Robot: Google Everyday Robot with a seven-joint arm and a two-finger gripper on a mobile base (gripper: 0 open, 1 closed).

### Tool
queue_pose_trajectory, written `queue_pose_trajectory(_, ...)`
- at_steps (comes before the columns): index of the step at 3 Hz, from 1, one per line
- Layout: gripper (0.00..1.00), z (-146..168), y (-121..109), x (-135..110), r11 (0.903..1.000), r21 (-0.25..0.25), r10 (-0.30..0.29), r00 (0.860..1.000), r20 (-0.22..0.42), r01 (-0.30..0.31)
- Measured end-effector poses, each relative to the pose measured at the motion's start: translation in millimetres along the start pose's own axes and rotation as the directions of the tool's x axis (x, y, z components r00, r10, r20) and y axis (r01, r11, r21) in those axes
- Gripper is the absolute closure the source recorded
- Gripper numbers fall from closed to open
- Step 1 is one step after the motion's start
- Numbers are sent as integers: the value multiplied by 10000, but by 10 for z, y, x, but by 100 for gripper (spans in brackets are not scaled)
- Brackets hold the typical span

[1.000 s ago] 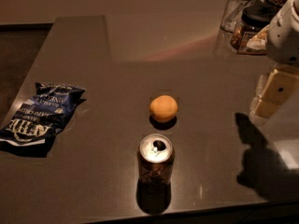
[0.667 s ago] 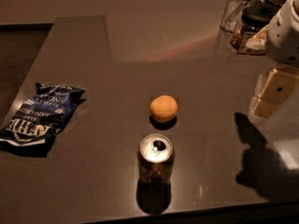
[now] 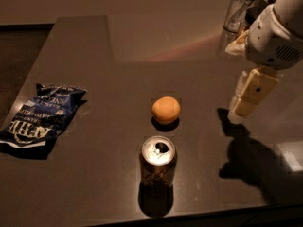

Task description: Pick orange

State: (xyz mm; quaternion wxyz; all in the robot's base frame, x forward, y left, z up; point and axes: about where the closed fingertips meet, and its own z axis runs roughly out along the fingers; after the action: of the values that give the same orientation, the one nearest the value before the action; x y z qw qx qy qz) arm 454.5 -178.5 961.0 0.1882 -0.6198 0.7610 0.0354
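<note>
The orange [image 3: 166, 109] is a small yellow-orange fruit lying on the dark table [image 3: 94, 65], near its middle. A brown drink can [image 3: 158, 167] stands upright just in front of it, with its top opened. My gripper [image 3: 237, 110] hangs from the white arm [image 3: 274, 37] at the right. It is above the table surface, to the right of the orange and well apart from it. It holds nothing that I can see.
A blue chip bag [image 3: 40, 119] lies crumpled at the left side of the table. A clear glass [image 3: 240, 9] stands at the far right, behind the arm. The table's front edge runs just below the can.
The gripper has moved a little to the left, toward the orange. The orange, can and bag have not moved.
</note>
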Motion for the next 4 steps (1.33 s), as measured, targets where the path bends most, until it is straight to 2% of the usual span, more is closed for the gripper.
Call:
queue_pose_trajectory(1, 0, 343, 181, -514, 9935, -790, -716, 9896, 1245, 819)
queue_pose_trajectory(2, 0, 580, 311, -775, 9847, -1171, -1085, 9799, 1677, 1290)
queue_pose_trajectory(3, 0, 955, 365, -929, 9759, -1540, -1301, 9786, 1591, 1547)
queue_pose_trajectory(4, 0, 1263, 406, -967, 9670, -1952, -1399, 9814, 1317, 1640)
